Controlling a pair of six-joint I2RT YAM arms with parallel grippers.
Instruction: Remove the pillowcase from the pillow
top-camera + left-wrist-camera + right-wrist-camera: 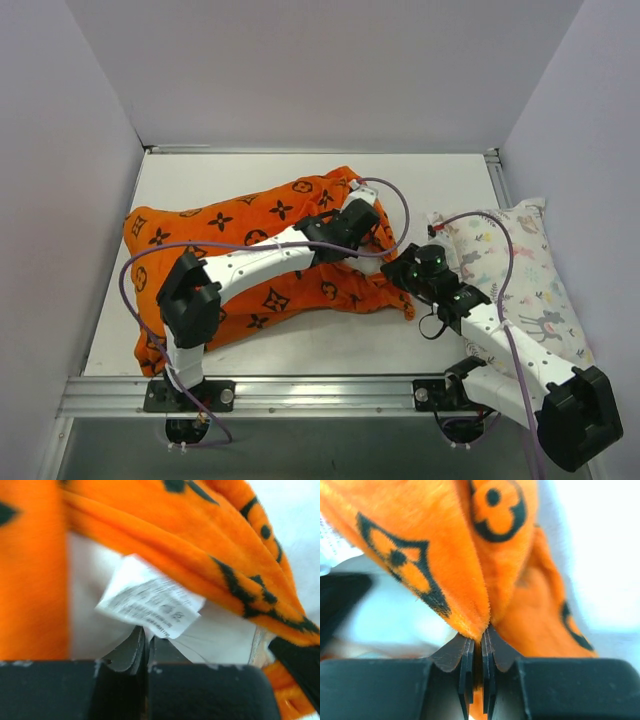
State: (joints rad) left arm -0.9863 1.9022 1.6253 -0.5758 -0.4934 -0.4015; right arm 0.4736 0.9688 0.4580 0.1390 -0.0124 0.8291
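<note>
So, the left gripper (146, 642) is pinched shut right at the bottom edge of a white tag (150, 602) inside the mouth of the pillowcase (215, 222), with pale cloth (90, 610) all around it. Can't tell whether it has the tag or the cloth, or whether that cloth is the pillow or just lining. The right gripper (477, 645) is clamped on an orange fold of the case, at its near right corner in the top view.

The case lies bunched on the table (300, 345), left of centre, and the left arm stretches right across it. Just right of the right gripper sits a floral pillow (540, 270), partly under the right arm and up against the right wall (590, 150).

There's open tabletop behind the case up to the back wall (320, 70), plus a strip in front before the rail (320, 395).
</note>
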